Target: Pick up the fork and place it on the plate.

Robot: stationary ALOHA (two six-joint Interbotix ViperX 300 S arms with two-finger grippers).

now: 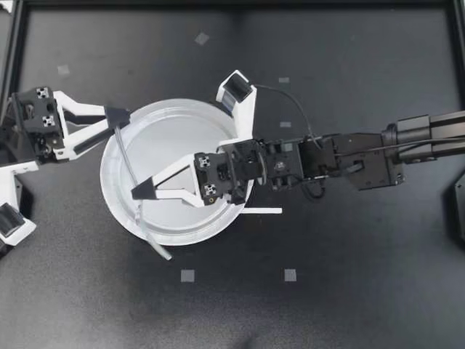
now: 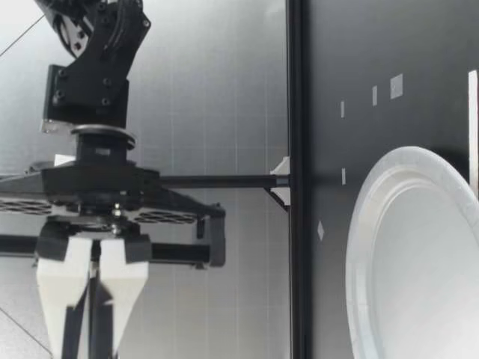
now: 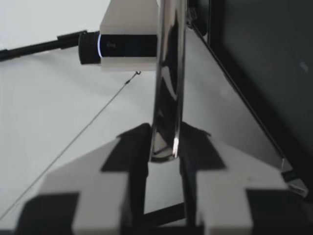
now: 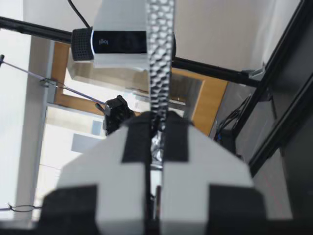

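A silver fork [image 1: 160, 249] hangs slantwise over the near-left part of the white paper plate [image 1: 174, 138]. My left gripper [image 1: 122, 120] is at the plate's left rim, shut on one end of the fork. My right gripper [image 1: 136, 191] reaches in over the plate and is shut on the fork lower down. In the left wrist view a shiny stem of the fork [image 3: 166, 98] runs out from between the fingers. The right wrist view shows the fork's hammered handle [image 4: 160, 58] pinched between closed fingers. The low view has the plate [image 2: 419, 254] flat on the table and a gripper [image 2: 93, 299] raised well above it.
A thin white strip [image 1: 261, 211] lies on the dark table just right of the plate. Grey tape squares [image 1: 187, 275] mark the table nearer the front. Black frame rails [image 1: 14, 43] run along the table's edges. A black upright post [image 2: 296, 179] stands behind the table.
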